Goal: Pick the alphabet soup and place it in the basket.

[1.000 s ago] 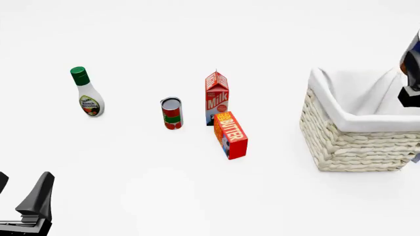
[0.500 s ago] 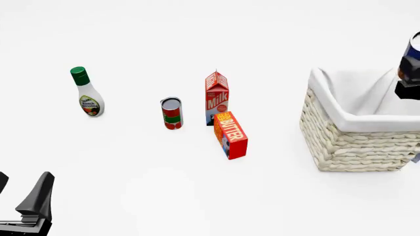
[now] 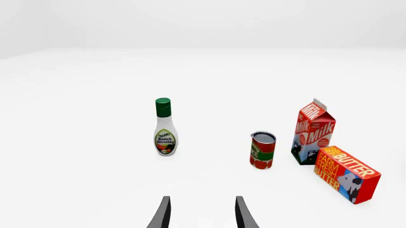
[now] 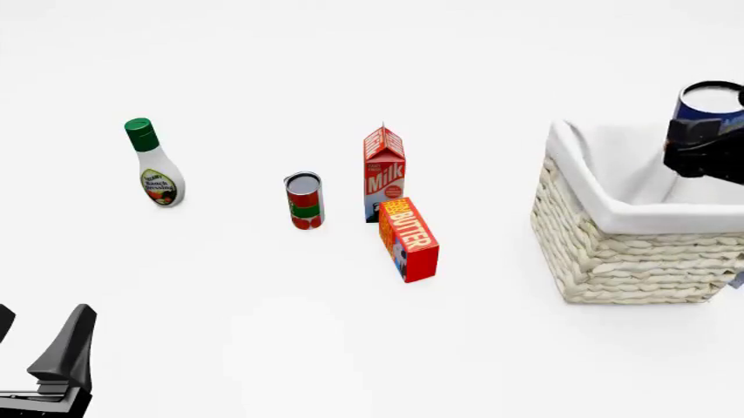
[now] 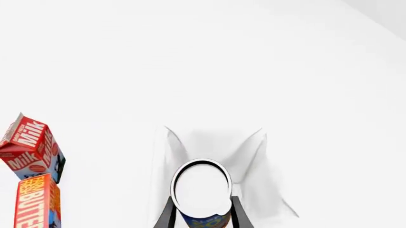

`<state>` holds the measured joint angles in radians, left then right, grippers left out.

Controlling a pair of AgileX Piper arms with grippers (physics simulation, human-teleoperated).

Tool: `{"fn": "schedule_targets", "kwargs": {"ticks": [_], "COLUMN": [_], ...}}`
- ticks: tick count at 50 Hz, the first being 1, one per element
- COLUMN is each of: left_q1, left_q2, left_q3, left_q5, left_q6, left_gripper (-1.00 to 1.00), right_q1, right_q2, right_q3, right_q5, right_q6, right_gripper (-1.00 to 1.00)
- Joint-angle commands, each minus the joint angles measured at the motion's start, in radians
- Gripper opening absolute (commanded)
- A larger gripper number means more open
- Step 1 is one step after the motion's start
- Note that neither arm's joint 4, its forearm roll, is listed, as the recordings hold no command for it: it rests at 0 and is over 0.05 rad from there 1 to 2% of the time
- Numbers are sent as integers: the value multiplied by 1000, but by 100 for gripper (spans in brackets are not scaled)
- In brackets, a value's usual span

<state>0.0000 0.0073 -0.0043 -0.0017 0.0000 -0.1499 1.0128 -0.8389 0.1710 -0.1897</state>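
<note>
Hovering over the large cream wicker basket (image 4: 633, 248) with white cloth lining, the right gripper (image 4: 701, 148) clamps the small blue-labelled, silver-topped alphabet soup can (image 4: 708, 102) upright, seemingly for a clean drop, while the left gripper (image 3: 201, 214) waits idle, jaws parted and empty.

A big woven basket (image 4: 633, 252) with white cloth inside sits on the right side of the white table (image 4: 348, 52). The right gripper (image 4: 705, 148) holds the alphabet soup (image 4: 709, 103) up in the air over the basket, at the right edge. In the middle stands a milk carton (image 4: 385, 171), with a butter box (image 4: 409, 237) touching it on the near side. A red and green can (image 4: 305, 200) stands just left of the milk. A dressing bottle (image 4: 153, 164) with a green cap stands far to the left. The left gripper (image 4: 41, 361) sits in the near left corner, holding nothing.
</note>
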Motion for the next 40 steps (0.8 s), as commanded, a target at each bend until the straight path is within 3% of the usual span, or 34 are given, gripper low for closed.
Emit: {"fn": "schedule_targets", "kwargs": {"ticks": [1,40], "left_q1": [0,0], "left_q2": [0,0], "left_q3": [0,0], "left_q5": [0,0], "left_q6": [0,0], "left_gripper": [100,100], "right_q1": [9,13], "right_q2": [62,237], "right_q3": [-45,-162], "right_q5": [36,182], "right_q6": [42,-54], "right_gripper": [-100,-100]}}
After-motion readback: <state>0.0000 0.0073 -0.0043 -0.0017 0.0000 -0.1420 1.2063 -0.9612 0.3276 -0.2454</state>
